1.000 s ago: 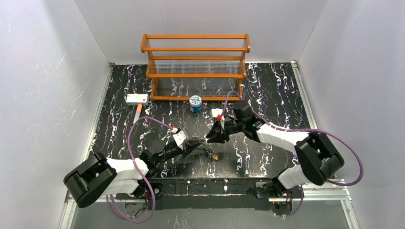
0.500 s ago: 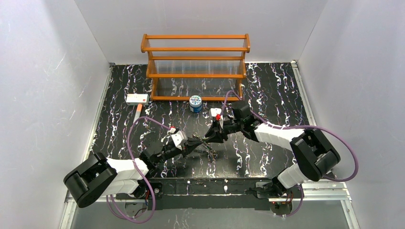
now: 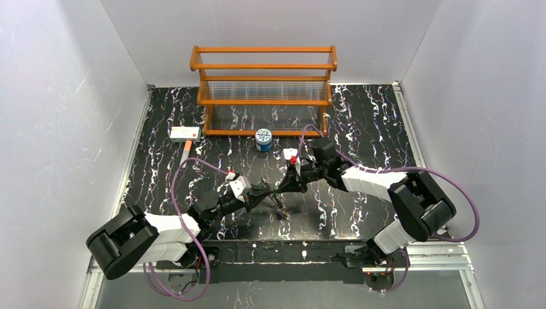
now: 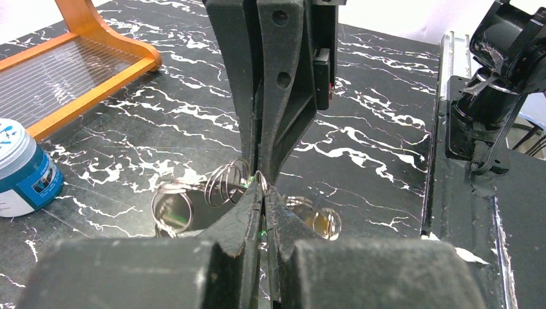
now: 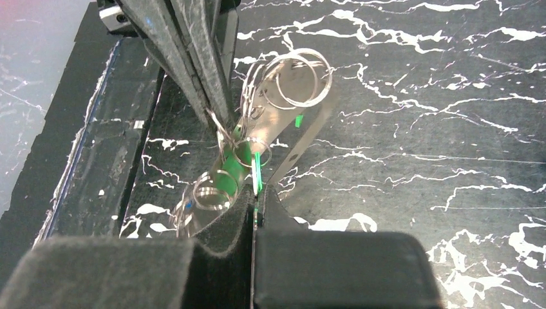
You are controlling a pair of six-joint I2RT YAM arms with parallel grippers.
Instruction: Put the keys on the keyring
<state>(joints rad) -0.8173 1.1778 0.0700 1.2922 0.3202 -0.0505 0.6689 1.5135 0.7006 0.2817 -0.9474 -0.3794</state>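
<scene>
My left gripper (image 3: 269, 191) and right gripper (image 3: 282, 186) meet tip to tip above the middle of the table. The left gripper (image 4: 261, 187) is shut on a thin wire ring (image 4: 259, 178) of the key bunch. The right gripper (image 5: 256, 190) is shut on a thin green key (image 5: 257, 168). The keys (image 3: 281, 208) hang below the tips on several wire rings (image 5: 293, 76). I see a green head (image 5: 230, 175) and a yellowish one (image 4: 317, 221). A pale flat band (image 5: 302, 138), apparently the keyring, hangs among them. Its full shape is hidden.
A blue-and-white can (image 3: 263, 139) stands behind the grippers and also shows in the left wrist view (image 4: 22, 170). An orange wooden rack (image 3: 264, 87) is at the back. A white box with a red mark (image 3: 185, 133) lies at the back left.
The two gripper tips have drawn slightly closer together. The hanging bunch has shifted a little to the left beneath them.
</scene>
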